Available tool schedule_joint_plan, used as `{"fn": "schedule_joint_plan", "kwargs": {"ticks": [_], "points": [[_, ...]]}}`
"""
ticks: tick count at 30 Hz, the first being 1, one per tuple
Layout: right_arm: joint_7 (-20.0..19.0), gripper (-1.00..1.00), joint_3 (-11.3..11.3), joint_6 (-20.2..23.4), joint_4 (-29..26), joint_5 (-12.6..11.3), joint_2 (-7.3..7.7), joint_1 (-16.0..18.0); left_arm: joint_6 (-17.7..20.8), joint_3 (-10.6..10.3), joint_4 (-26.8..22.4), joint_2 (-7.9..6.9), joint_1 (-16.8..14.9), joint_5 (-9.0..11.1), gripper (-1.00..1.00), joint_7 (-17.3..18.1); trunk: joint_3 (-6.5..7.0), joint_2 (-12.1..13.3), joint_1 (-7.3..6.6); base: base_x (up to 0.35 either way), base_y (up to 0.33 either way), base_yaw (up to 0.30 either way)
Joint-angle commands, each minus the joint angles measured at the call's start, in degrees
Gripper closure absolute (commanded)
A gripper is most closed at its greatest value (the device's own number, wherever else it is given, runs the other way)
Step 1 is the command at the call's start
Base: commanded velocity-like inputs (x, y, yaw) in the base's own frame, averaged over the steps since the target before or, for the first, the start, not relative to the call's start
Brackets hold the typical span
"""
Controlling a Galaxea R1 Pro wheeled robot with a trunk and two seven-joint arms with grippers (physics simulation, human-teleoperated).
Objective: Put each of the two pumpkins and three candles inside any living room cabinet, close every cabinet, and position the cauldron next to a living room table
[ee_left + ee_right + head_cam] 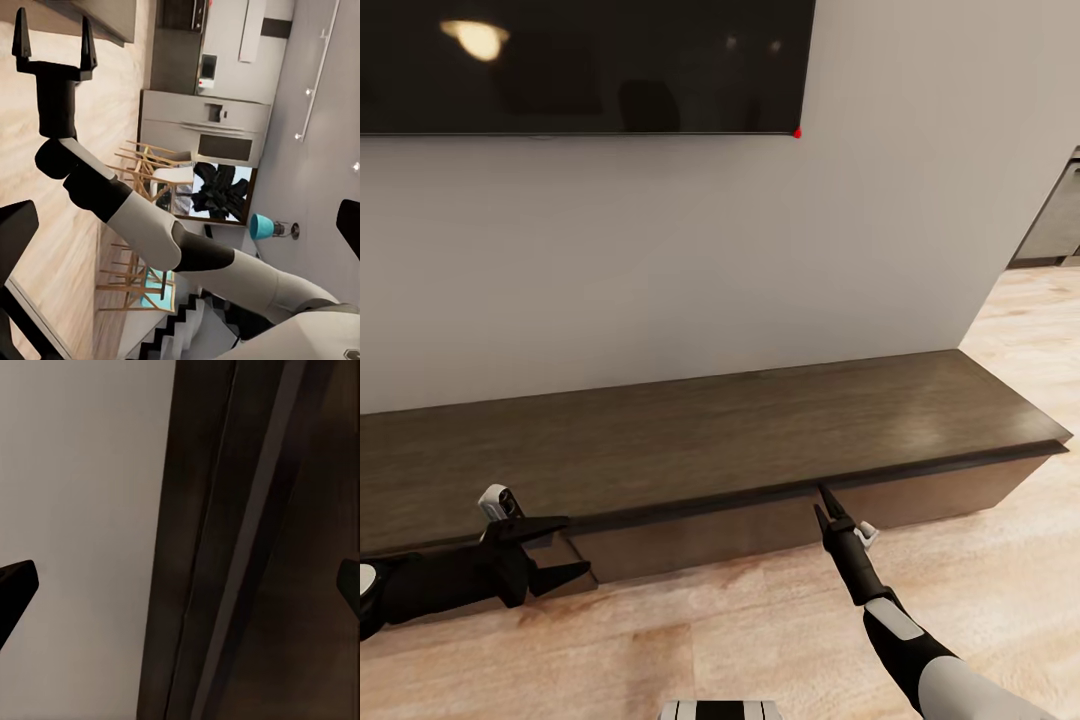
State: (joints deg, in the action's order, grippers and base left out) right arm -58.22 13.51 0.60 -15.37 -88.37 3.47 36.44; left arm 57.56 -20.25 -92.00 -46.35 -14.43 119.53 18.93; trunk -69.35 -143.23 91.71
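R gripper (826, 503) at cabinet (760, 440) front edge, fingers apart (L wrist view confirms). L gripper (555, 550) fingers apart, beside cabinet front.

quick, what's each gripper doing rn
Left gripper: open, empty, beside the cabinet front.
Right gripper: open, empty, tips at the cabinet's top edge.

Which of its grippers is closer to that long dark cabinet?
The right gripper: its tips reach the cabinet just under the top's front edge. The left gripper is close too, open in front of the lower front panel.
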Motion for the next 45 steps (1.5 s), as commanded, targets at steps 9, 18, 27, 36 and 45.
{"fn": "schedule_joint_plan", "kwargs": {"ticks": [9,18,27,36,45], "points": [[0.4,-1.0,0.5,0.0,0.1,-0.7,0.07,0.0,0.0,-0.2,0.2,-0.06,-0.1,-0.3,-1.0,0.6,-0.04,0.0,-0.01,0.053,0.0,0.0],[0.8,-1.0,0.5,0.0,0.1,-0.7,0.08,0.0,-0.1,-0.1,0.4,-0.06,-0.1,-0.3,-1.0,0.6,-0.04,0.0,-0.01,0.066,0.0,0.0],[2.5,-1.0,0.5,-0.1,0.1,-0.7,0.09,0.0,-0.1,-0.1,0.3,-0.06,-0.1,-0.3,-1.0,0.6,-0.26,0.0,0.02,0.006,0.0,0.0],[2.8,-1.0,0.5,-0.1,0.1,-0.7,0.07,0.0,-0.1,-0.1,0.3,-0.06,-0.1,-0.3,-1.0,0.6,-0.49,0.0,0.04,0.0,0.0,0.0],[2.8,-1.0,0.4,-0.1,0.2,-0.7,0.09,0.0,-0.1,-0.1,0.4,-0.06,-0.1,-0.3,-1.0,0.6,-0.49,0.0,0.04,0.003,0.0,0.0]]}}
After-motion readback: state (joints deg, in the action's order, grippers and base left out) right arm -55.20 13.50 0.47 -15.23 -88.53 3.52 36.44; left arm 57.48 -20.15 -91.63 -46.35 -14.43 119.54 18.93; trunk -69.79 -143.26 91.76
